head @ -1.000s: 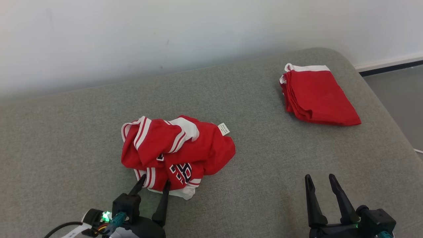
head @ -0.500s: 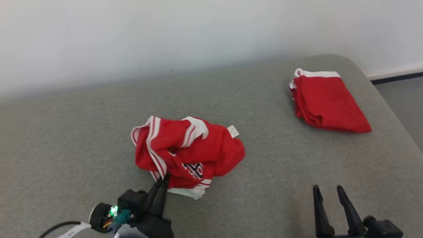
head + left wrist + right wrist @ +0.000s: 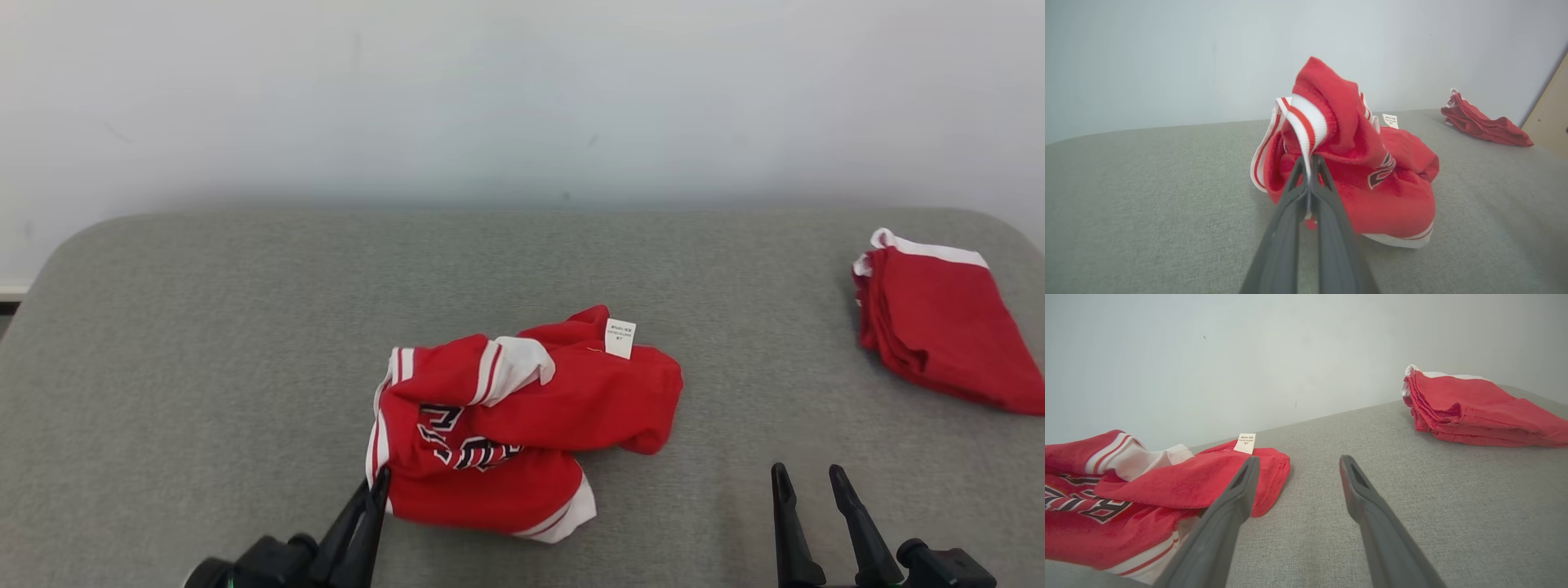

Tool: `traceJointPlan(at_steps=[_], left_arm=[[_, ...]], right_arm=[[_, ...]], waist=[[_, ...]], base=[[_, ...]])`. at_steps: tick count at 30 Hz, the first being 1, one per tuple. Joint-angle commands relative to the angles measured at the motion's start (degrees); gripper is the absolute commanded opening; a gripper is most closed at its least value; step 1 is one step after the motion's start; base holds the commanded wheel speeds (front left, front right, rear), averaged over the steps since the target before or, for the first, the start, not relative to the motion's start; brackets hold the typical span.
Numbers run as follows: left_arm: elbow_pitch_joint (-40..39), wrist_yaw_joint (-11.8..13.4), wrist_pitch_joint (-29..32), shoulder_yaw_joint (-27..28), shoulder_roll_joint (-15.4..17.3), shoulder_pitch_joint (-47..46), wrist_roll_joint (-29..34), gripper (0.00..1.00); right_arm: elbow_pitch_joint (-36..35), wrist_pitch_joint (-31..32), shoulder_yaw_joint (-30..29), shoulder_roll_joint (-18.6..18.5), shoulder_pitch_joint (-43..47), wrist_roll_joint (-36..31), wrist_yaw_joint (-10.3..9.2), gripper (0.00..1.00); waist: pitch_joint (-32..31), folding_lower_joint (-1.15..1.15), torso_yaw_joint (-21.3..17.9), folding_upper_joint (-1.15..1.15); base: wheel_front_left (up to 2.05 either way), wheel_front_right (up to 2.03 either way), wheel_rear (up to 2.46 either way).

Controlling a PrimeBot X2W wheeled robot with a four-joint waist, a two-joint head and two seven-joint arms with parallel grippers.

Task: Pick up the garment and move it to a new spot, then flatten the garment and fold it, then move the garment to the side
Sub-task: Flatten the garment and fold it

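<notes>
A crumpled red garment (image 3: 522, 425) with white stripes and dark lettering lies mid-cushion, a white label (image 3: 620, 338) sticking up at its back. My left gripper (image 3: 377, 480) is shut on the garment's striped white-and-red edge at its front left corner; in the left wrist view the pinched band (image 3: 1306, 126) rises between the closed fingers (image 3: 1310, 163). My right gripper (image 3: 807, 475) stands open to the garment's right, over bare cushion. In the right wrist view the garment (image 3: 1167, 486) lies left of the open fingers (image 3: 1241, 486).
A folded red garment (image 3: 939, 327) with a white edge rests at the far right of the grey cushion (image 3: 204, 327), also seen as a folded stack (image 3: 1474, 412) in the right wrist view. A pale wall rises behind. The cushion's rounded left end is in sight.
The head camera has swung, so the whole scene shifted rightward. My left gripper went from open at the garment's edge to shut on it, and the garment has been pulled and reshaped.
</notes>
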Motion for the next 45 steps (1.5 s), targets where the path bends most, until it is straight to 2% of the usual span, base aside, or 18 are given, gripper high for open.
traceJointPlan(at_steps=[1, 5, 10, 11, 12, 16, 24, 27, 35, 45], left_arm=[[-1.5, 0.4, 0.7, 0.3, 0.1, 2.2, -1.1, 0.0], [-3.4, 0.9, 2.8, 0.1, -0.1, 6.8, -3.0, 0.0], [0.6, 0.9, 1.4, -0.5, -1.5, 8.1, -3.7, 0.0], [1.4, 1.0, 0.9, -0.7, -1.3, 7.7, -2.9, 0.47], [1.7, 1.2, 0.7, -0.8, -1.5, 7.0, -2.5, 1.0], [0.6, 1.4, -0.2, 0.2, -2.1, 6.4, -2.3, 1.0], [-8.2, 2.3, -0.6, 4.3, -1.0, 4.4, -1.2, 1.0], [-8.6, 2.5, -0.5, 5.5, -0.6, 3.0, -1.7, 1.0], [0.4, 2.9, 0.2, 8.3, 0.0, -3.9, -4.0, 1.0], [14.5, 1.1, 2.2, 4.5, 2.3, -11.7, -1.3, 1.0]], right_arm=[[-0.1, 0.0, -0.1, 0.0, 0.6, 0.1, -0.13, 1.0], [0.1, 0.0, -0.1, 0.0, 0.6, 0.1, -0.13, 1.0], [0.4, 0.0, -0.3, 0.0, -0.2, -0.4, -0.13, 1.0], [0.5, 0.0, -0.3, 0.0, -0.4, -0.5, -0.13, 1.0], [0.4, 0.0, -0.5, 0.0, -0.5, -0.5, -0.13, 1.0], [0.3, 0.0, -1.1, 0.0, -0.4, -0.4, -0.13, 1.0], [0.5, 0.0, -0.8, 0.0, -1.0, 0.1, -0.13, 1.0], [0.5, 0.0, -0.6, 0.0, -1.4, 0.4, -0.13, 1.0], [1.0, 0.0, -0.2, 0.0, -2.6, -0.4, -0.13, 1.0], [1.6, 0.0, -0.7, 0.0, -3.7, -0.6, -0.13, 1.0]], waist=[[-0.7, 0.0, 3.2, 0.0], [0.0, 0.0, 3.8, 0.0], [0.6, 0.0, 3.2, 0.0], [0.7, 0.0, 2.9, 0.0], [0.7, 0.0, 2.8, 0.0], [0.8, 0.0, 2.6, 0.0], [1.6, 0.0, 1.7, 0.0], [2.0, 0.0, 1.1, 0.0], [3.3, 0.0, -2.6, 0.0], [5.2, 0.0, -5.9, 0.0]], base=[[0.0, 0.0, 0.0], [0.0, 0.0, 0.0], [0.0, 0.0, 0.0], [0.0, 0.0, 0.0], [0.0, 0.0, 0.0], [0.0, 0.0, 0.0], [0.0, 0.0, 0.0], [0.0, 0.0, 0.0], [0.0, 0.0, 0.0], [0.0, 0.0, 0.0]])
